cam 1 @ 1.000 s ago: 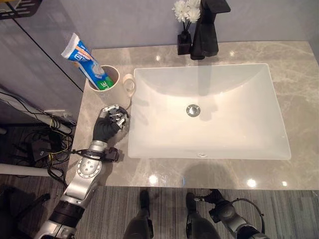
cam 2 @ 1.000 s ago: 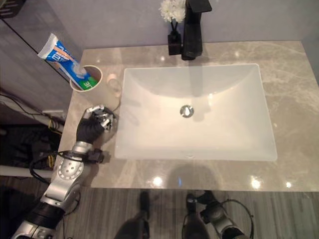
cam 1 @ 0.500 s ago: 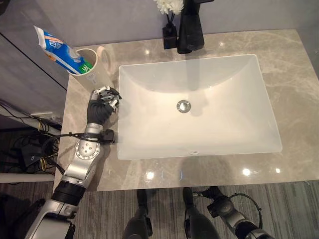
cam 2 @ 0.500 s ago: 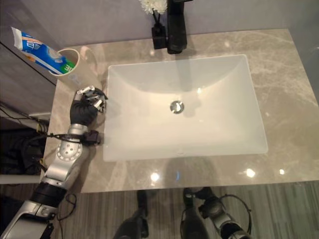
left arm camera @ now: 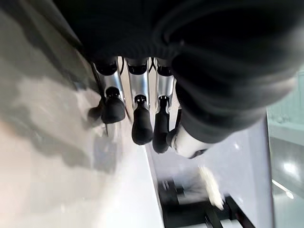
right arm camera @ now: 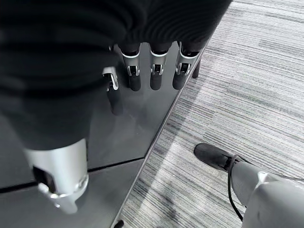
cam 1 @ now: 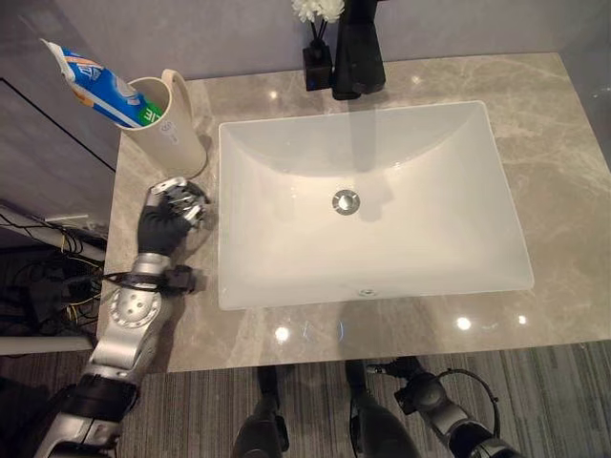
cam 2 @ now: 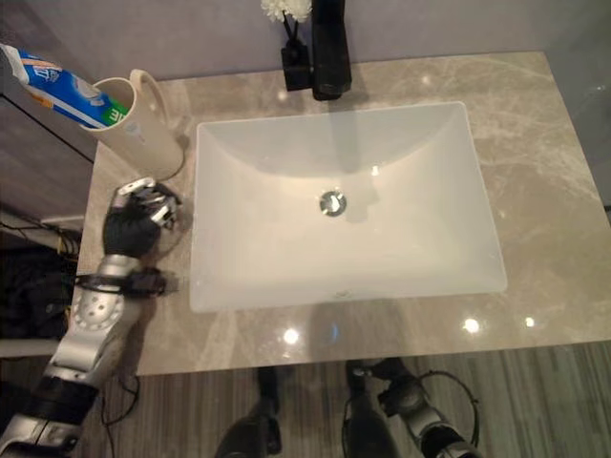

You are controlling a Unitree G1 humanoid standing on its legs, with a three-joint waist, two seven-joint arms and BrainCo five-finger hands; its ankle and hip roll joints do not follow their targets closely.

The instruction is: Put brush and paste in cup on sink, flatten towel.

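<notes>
Now, the scene by parts:
Cup: the cream cup (cam 1: 170, 122) stands on the marble bench (cam 1: 563, 172), just beside the rear left corner of the white sink (cam 1: 382, 258).
Paste: the toothpaste tube (cam 1: 98, 85) is already in the cup, cap end down, its flat end leaning out over the bench's left edge.
Brush: I can make out no toothbrush in the cup or on the bench; it may be hidden behind the tube.
Towel: none to be seen on the bench.
Left hand: the left hand (cam 1: 168, 216) is moving over the bench near the cup and beside the sink's left rim, fingers (left arm camera: 138, 112) curled loosely and holding nothing.
Right hand: the right hand (right arm camera: 137, 71) hangs low over the striped floor (right arm camera: 247, 85), fingers fully open and empty.
Other things: a black tap (cam 1: 357, 48) and a small black vase of white flowers (cam 1: 316, 52) stand at the back of the bench.
Stage, as I judge it: paste done; brush and towel are yet to be found.
Risk one: the tube's overhang loads the cup toward the bench's edge, so a knock from the nearby left hand could tip cup and tube off.
Risk two: adding a brush beside the slanted tube could lever the tube out.
Risk three: a polished bench lets the cup slide if pushed.
</notes>
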